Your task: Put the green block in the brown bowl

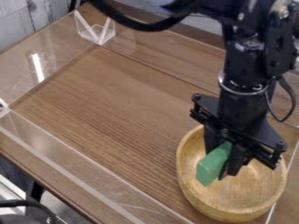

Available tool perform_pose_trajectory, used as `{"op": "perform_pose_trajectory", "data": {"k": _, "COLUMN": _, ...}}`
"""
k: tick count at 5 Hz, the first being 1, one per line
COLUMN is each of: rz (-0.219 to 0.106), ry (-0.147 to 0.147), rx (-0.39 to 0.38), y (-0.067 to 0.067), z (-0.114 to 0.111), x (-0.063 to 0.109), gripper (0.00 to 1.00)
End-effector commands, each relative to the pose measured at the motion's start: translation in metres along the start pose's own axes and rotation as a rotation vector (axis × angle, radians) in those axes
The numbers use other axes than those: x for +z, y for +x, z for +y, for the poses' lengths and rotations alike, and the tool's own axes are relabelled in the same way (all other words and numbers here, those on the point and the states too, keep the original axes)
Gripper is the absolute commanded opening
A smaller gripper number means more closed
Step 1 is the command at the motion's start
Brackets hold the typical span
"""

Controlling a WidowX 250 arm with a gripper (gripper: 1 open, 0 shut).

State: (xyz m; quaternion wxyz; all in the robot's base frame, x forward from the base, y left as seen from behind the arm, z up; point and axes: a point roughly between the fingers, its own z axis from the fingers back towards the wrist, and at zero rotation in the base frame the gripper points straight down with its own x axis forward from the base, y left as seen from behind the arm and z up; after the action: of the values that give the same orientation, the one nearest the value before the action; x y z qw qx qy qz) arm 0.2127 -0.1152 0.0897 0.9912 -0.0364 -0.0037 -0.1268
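The jaws point(225, 161) grip the green block point(214, 164), which hangs tilted between them, low inside the brown bowl point(264, 200) on the desk point(105, 105).
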Motion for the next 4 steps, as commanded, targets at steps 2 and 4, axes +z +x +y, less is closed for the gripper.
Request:
{"op": "perform_pose_trajectory", "data": {"k": 2, "rz": -0.029, "ry": -0.016, "rx": 0.012, "y": 0.0045, "z": -0.0032, "x": 0.0031, "gripper": 0.00}}
{"op": "perform_pose_trajectory", "data": {"k": 4, "rz": -0.029, "ry": -0.029, "rx": 0.035, "y": 0.0046, "z": -0.0024, "x": -0.0004, "gripper": 0.00}}
